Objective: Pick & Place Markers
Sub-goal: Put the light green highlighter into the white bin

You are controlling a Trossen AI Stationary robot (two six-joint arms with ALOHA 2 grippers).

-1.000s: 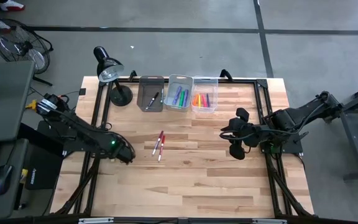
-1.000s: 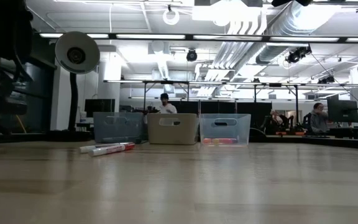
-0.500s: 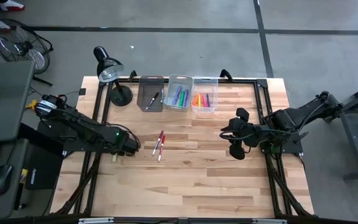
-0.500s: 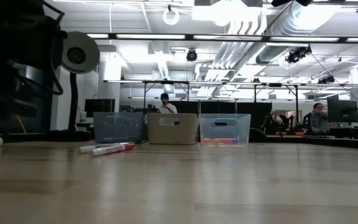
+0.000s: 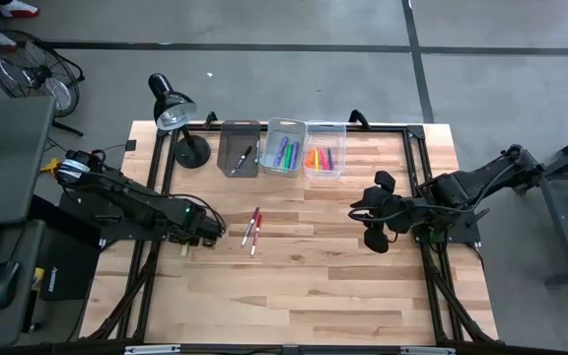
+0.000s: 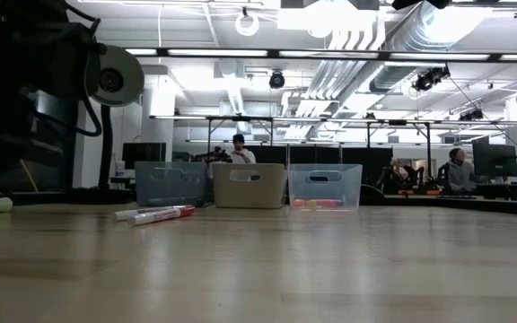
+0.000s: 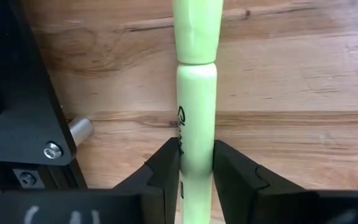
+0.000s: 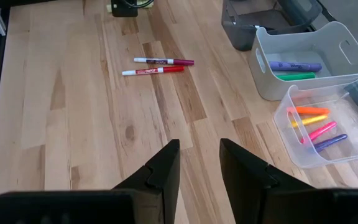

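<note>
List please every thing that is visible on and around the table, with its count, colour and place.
Lime marker: one, lime green, on the wood near the table's left edge, between the left gripper's fingers.
Red markers: two, red and white, side by side near the table's middle.
Dark bin: one, grey, far edge, leftmost of three; one black-and-white marker inside.
White bin: one, middle of the row; purple and green markers inside.
Clear bin: one, rightmost; orange, yellow, pink and purple markers inside.
Desk lamp: one, black, far left corner.
Fan: one, on the floor beyond the left side.
People: a few, far behind in the room.
Left gripper: closed around the lime marker.
Right gripper: open, waiting over the table's right side.
</note>
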